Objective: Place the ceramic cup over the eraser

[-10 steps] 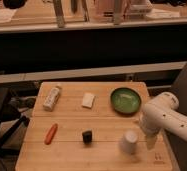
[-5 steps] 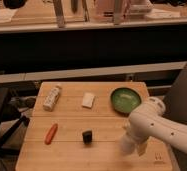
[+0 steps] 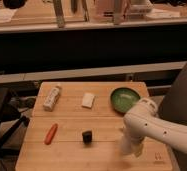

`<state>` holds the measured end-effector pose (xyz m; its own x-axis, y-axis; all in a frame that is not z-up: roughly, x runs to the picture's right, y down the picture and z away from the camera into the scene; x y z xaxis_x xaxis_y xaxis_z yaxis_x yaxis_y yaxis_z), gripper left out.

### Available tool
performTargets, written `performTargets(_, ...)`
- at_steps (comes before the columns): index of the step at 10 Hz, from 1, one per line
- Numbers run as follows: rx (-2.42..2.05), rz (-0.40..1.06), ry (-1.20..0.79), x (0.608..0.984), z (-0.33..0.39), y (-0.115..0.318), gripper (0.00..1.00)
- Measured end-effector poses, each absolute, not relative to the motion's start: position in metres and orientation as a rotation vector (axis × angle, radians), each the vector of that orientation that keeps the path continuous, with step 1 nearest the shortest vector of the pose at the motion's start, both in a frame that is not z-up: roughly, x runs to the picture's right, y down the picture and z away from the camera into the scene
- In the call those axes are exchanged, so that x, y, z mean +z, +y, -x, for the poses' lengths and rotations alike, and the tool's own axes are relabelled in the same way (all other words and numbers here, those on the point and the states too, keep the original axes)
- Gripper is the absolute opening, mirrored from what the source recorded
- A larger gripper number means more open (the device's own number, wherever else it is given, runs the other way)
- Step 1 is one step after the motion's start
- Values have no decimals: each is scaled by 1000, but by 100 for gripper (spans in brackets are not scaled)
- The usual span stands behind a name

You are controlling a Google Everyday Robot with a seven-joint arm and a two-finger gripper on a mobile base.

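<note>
The eraser [image 3: 87,136] is a tiny black block on the wooden table [image 3: 67,156], near the front middle. The ceramic cup [image 3: 128,148] is a small white shape at the front right, about a hand's width right of the eraser, mostly covered by my white arm. My gripper [image 3: 129,140] is at the end of the arm that reaches in from the right and sits right at the cup, over its top. I cannot tell whether it touches the cup, but it does not hold it.
A green bowl [image 3: 123,99] sits at the back right, just behind my arm. A flat white block [image 3: 88,100] lies at the back middle, a white labelled bottle [image 3: 52,97] lies at the back left, and a red-orange stick [image 3: 51,133] lies at the front left.
My arm has swung left and forward, from beside the cup to over it, now covering most of it. The cup and the other things have not moved.
</note>
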<state>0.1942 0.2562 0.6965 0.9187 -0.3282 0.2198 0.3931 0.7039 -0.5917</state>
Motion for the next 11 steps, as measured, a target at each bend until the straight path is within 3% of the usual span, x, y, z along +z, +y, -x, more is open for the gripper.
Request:
performTargets(4,-375,688,-89,707,-202,254,80)
performTargets(5,-372,690,-82,710,-203,253,73)
performTargets(11,-321,686,-80,716,-210,252,13)
